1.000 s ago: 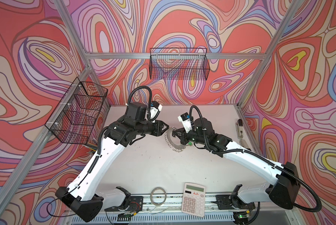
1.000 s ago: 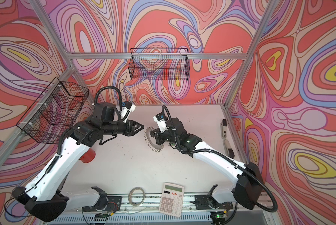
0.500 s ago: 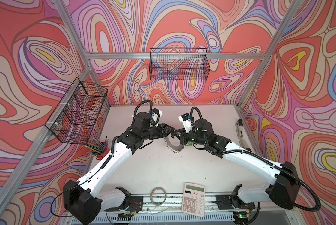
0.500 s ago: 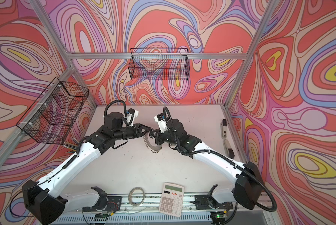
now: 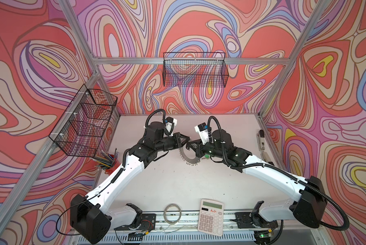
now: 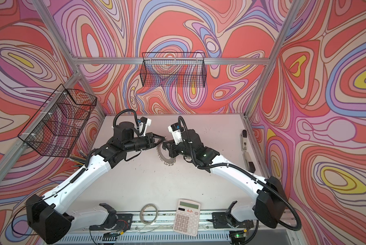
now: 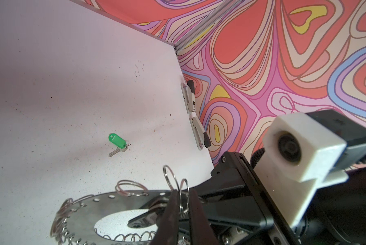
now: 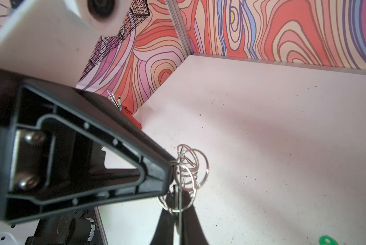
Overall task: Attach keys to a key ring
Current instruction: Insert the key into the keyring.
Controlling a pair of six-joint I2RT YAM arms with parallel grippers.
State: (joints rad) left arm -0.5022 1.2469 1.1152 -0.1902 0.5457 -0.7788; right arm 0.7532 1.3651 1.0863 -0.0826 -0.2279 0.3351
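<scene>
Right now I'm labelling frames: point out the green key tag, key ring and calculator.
Green key tag [image 7: 116, 140]: left wrist view, tag's middle.
Key ring [image 7: 114, 204]: left wrist view, flat metal face.
Calculator [image 5: 210, 221]: in a top view, keypad.

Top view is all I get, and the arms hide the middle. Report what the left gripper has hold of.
Observer: In the left wrist view, the left gripper is shut on a wire loop standing up from the rim of the key ring.
Operator: Now give me the right gripper.
Observer: In the right wrist view, the right gripper is shut on the key ring's flat band, which shows edge-on between its fingers.
Operator: Check the green key.
Observer: The green-tagged key lies flat on the table, apart from the key ring and hooked on no loop.
</scene>
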